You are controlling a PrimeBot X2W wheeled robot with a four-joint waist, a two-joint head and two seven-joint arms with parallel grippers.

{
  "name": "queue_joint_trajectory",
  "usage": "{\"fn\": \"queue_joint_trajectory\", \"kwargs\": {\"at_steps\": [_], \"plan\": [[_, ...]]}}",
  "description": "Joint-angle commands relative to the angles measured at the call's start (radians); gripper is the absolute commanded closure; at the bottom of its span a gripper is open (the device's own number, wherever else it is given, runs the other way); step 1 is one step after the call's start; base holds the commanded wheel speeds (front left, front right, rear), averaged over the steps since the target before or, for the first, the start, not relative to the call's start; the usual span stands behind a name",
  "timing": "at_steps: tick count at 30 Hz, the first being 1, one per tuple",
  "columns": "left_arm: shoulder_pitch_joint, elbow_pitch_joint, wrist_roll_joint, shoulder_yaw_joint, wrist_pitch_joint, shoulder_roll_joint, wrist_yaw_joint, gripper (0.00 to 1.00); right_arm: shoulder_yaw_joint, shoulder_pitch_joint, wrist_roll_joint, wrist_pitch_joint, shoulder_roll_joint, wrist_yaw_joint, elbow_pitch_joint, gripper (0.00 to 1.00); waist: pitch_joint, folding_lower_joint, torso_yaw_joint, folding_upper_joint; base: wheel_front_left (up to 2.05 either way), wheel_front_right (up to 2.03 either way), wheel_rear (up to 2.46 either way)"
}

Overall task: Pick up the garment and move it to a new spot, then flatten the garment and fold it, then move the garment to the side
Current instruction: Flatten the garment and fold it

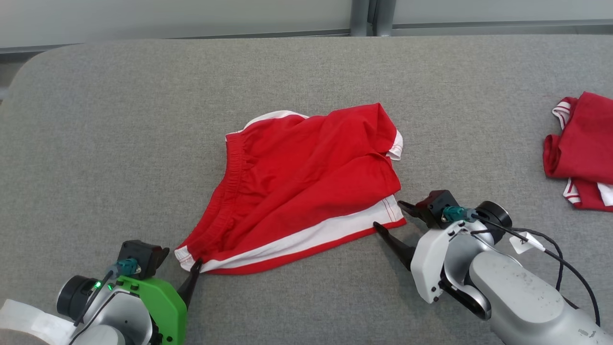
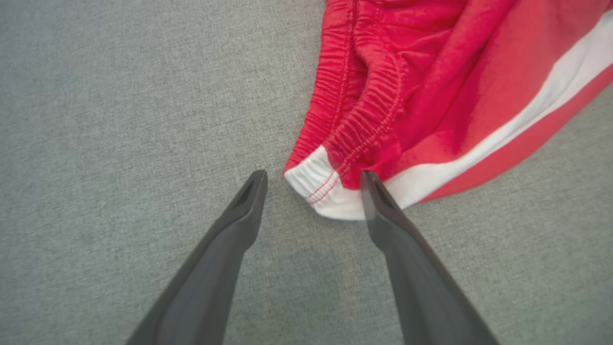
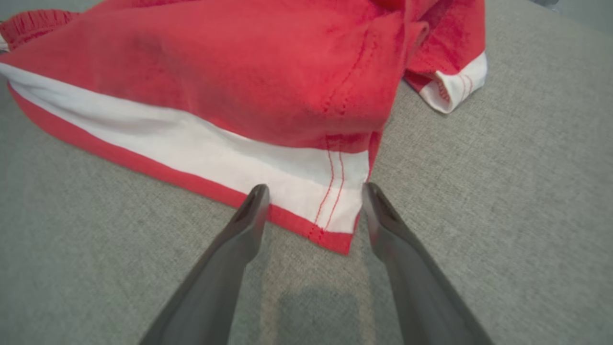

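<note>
**Both grippers released at the near corners of the red shorts**

Nearest, at the lower left of the head view: left gripper (image 1: pixel 190 270) on a green-cased wrist. Forearm entering from the bottom corner, fingers angled up and to the right. Released, clasping nothing. In the left wrist view, the same fingers spread wide and low over the grey fabric-covered table (image 2: pixel 96 143), set either side of the white-tipped waistband corner (image 2: pixel 318 187) of the red shorts (image 2: pixel 431 86). Right-hand fingertip overlapping the white stripe there; contact impossible to judge.

At the lower right of the head view: right gripper (image 1: pixel 388 213) on a white and silver arm slanting in from the bottom right corner. Black cable looped along the wrist, fingers aimed up and to the left. Likewise released, holding nothing. In the right wrist view, fingers parted around the stitched hem corner (image 3: pixel 335 215), one tip over the white stripe, the other just beside the cloth's edge.

Farther up, at the centre of the head view: the shorts lying rumpled on the table. Gathered elastic waistband down the left side, broad white stripe along the near edge, leg openings bunched at the upper right.

Farthest, at the right edge of the head view: a second red-and-white garment (image 1: pixel 582 148), folded, well apart from the shorts.
</note>
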Motion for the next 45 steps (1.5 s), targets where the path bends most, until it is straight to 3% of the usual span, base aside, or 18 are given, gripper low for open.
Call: {"fn": "queue_joint_trajectory", "kwargs": {"at_steps": [1,26,28,30,31,32,33,34,35,37,45], "plan": [[-0.016,0.007,-0.010,-0.004,-0.009,0.007,-0.002,0.00,0.010,-0.018,0.011,-0.013,0.004,-0.001,0.017,0.00,0.002,0.0000,0.003,0.0028,0.00,0.00,0.00],[-0.080,0.137,-0.073,-0.101,-0.080,0.019,-0.003,0.00,0.096,-0.094,0.064,-0.078,0.043,-0.001,0.175,0.00,0.024,0.0000,0.007,0.0028,0.00,0.00,0.00],[-0.084,0.136,-0.079,-0.112,-0.083,0.019,-0.003,0.00,0.102,-0.097,0.068,-0.080,0.044,-0.001,0.182,0.09,0.027,0.0000,0.006,0.0028,0.00,0.00,0.00],[-0.087,0.136,-0.086,-0.123,-0.087,0.020,-0.003,0.00,0.107,-0.101,0.072,-0.081,0.047,-0.001,0.187,0.45,0.028,0.0000,0.004,0.0028,0.00,0.00,0.00],[-0.088,0.136,-0.089,-0.129,-0.086,0.021,-0.003,0.00,0.109,-0.102,0.073,-0.083,0.047,-0.001,0.189,0.54,0.029,0.0000,0.003,0.0028,0.00,0.00,0.00],[-0.089,0.135,-0.094,-0.133,-0.089,0.022,-0.003,0.03,0.112,-0.103,0.076,-0.085,0.048,-0.001,0.190,0.62,0.028,0.0000,0.002,0.0028,0.00,0.00,0.00],[-0.091,0.135,-0.097,-0.135,-0.090,0.022,-0.003,0.35,0.114,-0.105,0.078,-0.086,0.048,-0.001,0.192,0.69,0.028,0.0000,0.000,0.0028,0.00,0.00,0.00],[-0.092,0.133,-0.102,-0.138,-0.090,0.021,-0.003,0.56,0.113,-0.107,0.079,-0.092,0.047,-0.001,0.191,0.74,0.026,0.0000,-0.001,0.0028,0.00,0.00,0.00],[-0.093,0.127,-0.109,-0.140,-0.095,0.019,-0.003,0.65,0.111,-0.108,0.082,-0.097,0.046,-0.001,0.189,0.80,0.024,0.0000,-0.003,0.0028,0.00,0.00,0.00],[-0.090,0.115,-0.129,-0.139,-0.100,0.018,-0.003,1.00,0.104,-0.104,0.090,-0.108,0.044,-0.001,0.179,0.97,0.019,0.0000,-0.006,0.0028,0.00,0.00,0.00],[-0.022,-0.028,-0.272,-0.077,-0.094,0.003,0.004,1.00,0.061,-0.064,0.123,-0.134,-0.010,-0.001,0.081,1.00,-0.010,0.0000,-0.032,0.0028,0.00,0.00,0.00]]}}
